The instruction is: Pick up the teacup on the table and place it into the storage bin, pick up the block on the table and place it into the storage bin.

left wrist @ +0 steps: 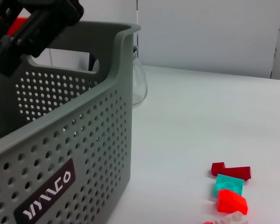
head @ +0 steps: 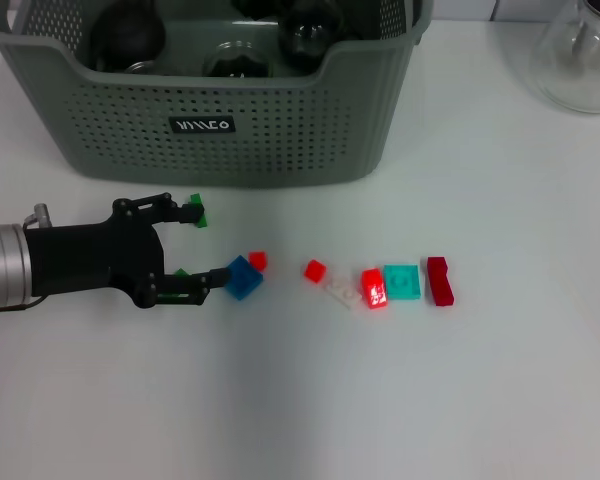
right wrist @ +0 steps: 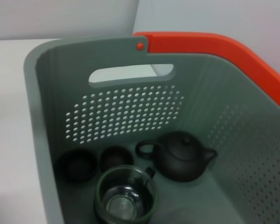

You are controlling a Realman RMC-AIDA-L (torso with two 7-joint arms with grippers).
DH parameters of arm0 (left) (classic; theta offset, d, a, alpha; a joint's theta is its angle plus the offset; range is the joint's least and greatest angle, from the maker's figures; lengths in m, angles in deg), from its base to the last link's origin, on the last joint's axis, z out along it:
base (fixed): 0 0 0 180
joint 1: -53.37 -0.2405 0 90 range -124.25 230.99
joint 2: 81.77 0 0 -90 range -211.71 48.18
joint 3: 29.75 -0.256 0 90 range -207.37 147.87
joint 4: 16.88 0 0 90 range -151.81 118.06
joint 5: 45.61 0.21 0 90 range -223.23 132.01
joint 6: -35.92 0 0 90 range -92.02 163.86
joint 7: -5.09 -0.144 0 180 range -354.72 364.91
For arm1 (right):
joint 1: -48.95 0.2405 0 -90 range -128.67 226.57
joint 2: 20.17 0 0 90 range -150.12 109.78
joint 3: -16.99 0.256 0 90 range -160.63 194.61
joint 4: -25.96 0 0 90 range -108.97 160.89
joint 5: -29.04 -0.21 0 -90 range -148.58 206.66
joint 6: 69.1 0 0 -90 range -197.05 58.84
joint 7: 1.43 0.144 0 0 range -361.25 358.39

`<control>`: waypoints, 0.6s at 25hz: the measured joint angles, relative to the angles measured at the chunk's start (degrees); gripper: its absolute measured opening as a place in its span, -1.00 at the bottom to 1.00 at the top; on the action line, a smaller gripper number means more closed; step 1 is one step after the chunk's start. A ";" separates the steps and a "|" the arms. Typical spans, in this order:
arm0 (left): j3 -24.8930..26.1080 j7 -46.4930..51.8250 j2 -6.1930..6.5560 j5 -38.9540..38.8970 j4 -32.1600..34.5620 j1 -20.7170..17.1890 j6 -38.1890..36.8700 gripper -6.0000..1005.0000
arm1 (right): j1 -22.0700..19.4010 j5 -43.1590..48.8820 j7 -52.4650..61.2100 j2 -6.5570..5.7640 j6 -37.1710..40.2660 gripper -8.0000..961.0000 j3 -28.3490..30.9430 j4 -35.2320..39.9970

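Note:
My left gripper (head: 208, 245) is open low over the table, in front of the storage bin (head: 280, 130). A blue block (head: 244, 277) lies right at its nearer fingertip (head: 220, 277), with a small red block (head: 257, 260) touching the blue one. Nothing is between the fingers. Inside the storage bin (right wrist: 51, 116), two dark teacups (right wrist: 77, 165) (right wrist: 115, 158) sit beside a dark teapot (right wrist: 179, 156) and a glass cup (right wrist: 126, 196). My right gripper shows at the top left of the left wrist view. Its wrist camera looks down into the bin.
A row of blocks runs to the right: red (head: 315, 270), whitish (head: 342, 290), bright red (head: 374, 288), teal (head: 402, 282), dark red (head: 439, 280). A glass flask (head: 580, 60) stands at the back right. The bin's label side (left wrist: 46, 191) fills the left part of the left wrist view.

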 joint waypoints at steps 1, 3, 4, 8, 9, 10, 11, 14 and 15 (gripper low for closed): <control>0.00 0.00 0.00 0.01 -0.04 0.04 0.06 0.71 | -0.07 -0.26 -0.36 0.09 -0.13 0.06 -0.19 -0.17; 0.01 0.00 0.01 0.01 -0.05 0.09 0.15 0.71 | -0.20 -0.46 -0.33 0.13 -0.26 0.07 -0.67 -0.44; 0.00 0.00 0.01 0.01 -0.05 0.09 0.15 0.71 | -0.29 -0.46 -0.14 0.14 -0.29 0.07 -0.92 -0.52; 0.00 0.00 0.02 0.02 -0.06 0.09 0.16 0.71 | -0.99 -0.55 0.26 0.16 -0.34 0.08 -1.19 -0.56; 0.00 0.00 0.02 0.01 -0.06 0.09 0.16 0.71 | -1.16 -0.53 0.35 0.16 -0.34 0.08 -1.19 -0.52; 0.00 0.00 0.02 0.02 -0.06 0.08 0.16 0.71 | -1.29 -0.51 0.44 0.17 -0.36 0.09 -1.19 -0.47; 0.00 0.00 0.02 0.02 -0.06 0.07 0.16 0.71 | -1.39 -0.46 0.53 0.17 -0.38 0.09 -1.19 -0.45; 0.00 0.00 0.02 0.01 -0.10 0.00 0.15 0.71 | -1.58 -0.34 0.54 0.18 -0.46 0.17 -1.19 -0.36; 0.00 0.00 0.02 0.01 -0.11 -0.01 0.15 0.71 | -1.71 -0.35 0.55 0.17 -0.47 0.19 -1.19 -0.05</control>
